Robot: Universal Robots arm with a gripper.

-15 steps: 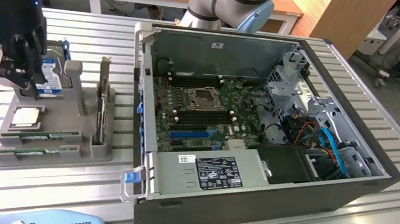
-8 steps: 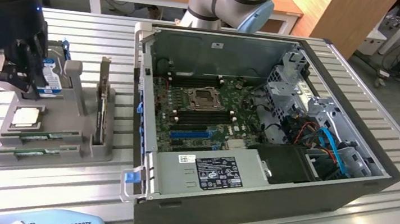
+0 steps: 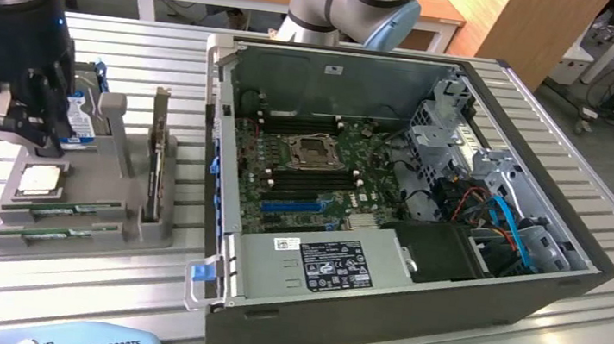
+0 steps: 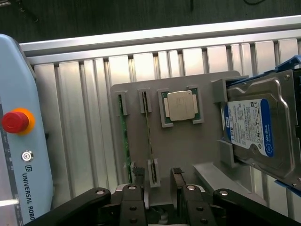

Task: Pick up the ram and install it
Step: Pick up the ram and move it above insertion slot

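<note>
Two ram sticks, thin green boards standing on edge, sit in slots of a grey holder [image 4: 188, 146]: one ram [image 4: 123, 136] and a second ram [image 4: 148, 125] beside it. In the exterior view they lie at the holder's near end, ram [image 3: 62, 208] and ram [image 3: 46, 233]. My gripper [image 4: 157, 181] hovers above the holder, open, nothing between its dark fingers [image 4: 138, 176]. From the exterior view the gripper [image 3: 42, 144] hangs over the holder's far part, beside the hard drive. The open computer case [image 3: 383, 319] shows the motherboard with black memory slots [image 3: 324, 178] around the processor socket [image 3: 315, 151].
The holder also carries a square silver processor [image 4: 181, 106], a blue-labelled hard drive [image 4: 254, 122] and an upright expansion card [image 3: 156, 146]. A teach pendant with a red stop button [image 4: 16, 121] lies near the holder. The slatted metal table [image 3: 589, 343] extends around the case.
</note>
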